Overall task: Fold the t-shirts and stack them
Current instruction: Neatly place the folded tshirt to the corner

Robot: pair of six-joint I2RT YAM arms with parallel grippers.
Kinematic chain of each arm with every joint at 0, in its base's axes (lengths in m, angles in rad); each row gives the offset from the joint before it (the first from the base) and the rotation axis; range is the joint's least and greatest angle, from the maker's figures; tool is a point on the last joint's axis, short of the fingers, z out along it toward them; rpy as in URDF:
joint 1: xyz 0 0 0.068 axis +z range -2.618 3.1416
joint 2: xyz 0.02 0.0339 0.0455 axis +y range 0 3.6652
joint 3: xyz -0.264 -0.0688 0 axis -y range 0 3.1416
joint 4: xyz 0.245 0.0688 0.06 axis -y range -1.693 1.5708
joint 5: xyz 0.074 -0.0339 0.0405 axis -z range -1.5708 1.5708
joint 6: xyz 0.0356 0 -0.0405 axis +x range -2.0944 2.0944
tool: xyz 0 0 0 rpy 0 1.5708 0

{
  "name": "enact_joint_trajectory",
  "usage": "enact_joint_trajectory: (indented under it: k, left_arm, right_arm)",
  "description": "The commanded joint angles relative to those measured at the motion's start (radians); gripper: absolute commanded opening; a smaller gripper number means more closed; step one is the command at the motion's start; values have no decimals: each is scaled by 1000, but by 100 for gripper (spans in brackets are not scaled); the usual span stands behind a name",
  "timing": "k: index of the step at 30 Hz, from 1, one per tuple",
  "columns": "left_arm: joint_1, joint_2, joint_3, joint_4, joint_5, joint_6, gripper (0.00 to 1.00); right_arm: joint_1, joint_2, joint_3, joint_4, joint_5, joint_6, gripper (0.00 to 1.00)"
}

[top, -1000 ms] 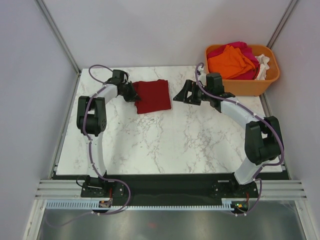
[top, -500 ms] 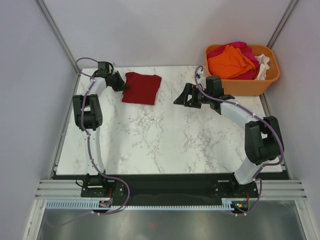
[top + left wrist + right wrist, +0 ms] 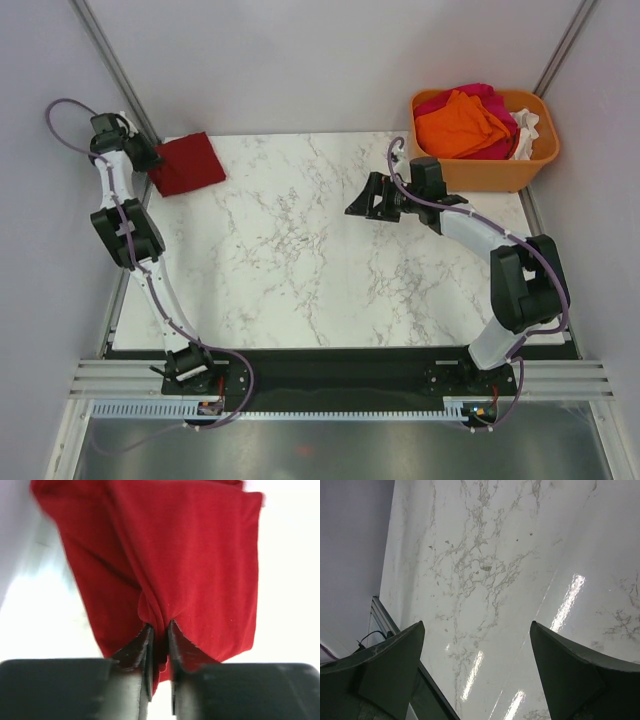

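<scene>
Folded dark red t-shirt (image 3: 190, 164) lies at the tabletop's (image 3: 300, 260) far-left corner, 10 o'clock from centre. Left gripper (image 3: 146, 158) is pinched on its edge, cloth running off to 3 o'clock. Right gripper (image 3: 364, 201) spread wide, empty, mid-tabletop. Heaped t-shirts (image 3: 462, 125) in orange tub (image 3: 480, 172) at its 2 o'clock; right arm nearer, probably the one to fetch.

One dark red t-shirt (image 3: 187, 165) is lying on the tabletop (image 3: 300, 260). One tub (image 3: 487, 171) is holding three others: an orange shirt (image 3: 462, 123), a magenta shirt (image 3: 478, 94) and a white shirt (image 3: 528, 125).
</scene>
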Motion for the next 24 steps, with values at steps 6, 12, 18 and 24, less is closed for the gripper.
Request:
enact_joint_trajectory:
  k: [6,12,18,24]
  left_arm:
    - [40,-10,144,14,-77,35,100]
    - [34,-115,49,17,-134,-13,100]
    - [-37,-184,-46,49,-45,-50,92]
    - [-147,-99,-38,144,152,-125,90]
  right_arm:
    - [22,11,-6,110,-40,23,95]
    - [22,13,-3,114,-45,29,95]
    - [22,8,3,113,-43,28,95]
    - [22,-16,6,81,-22,6,95]
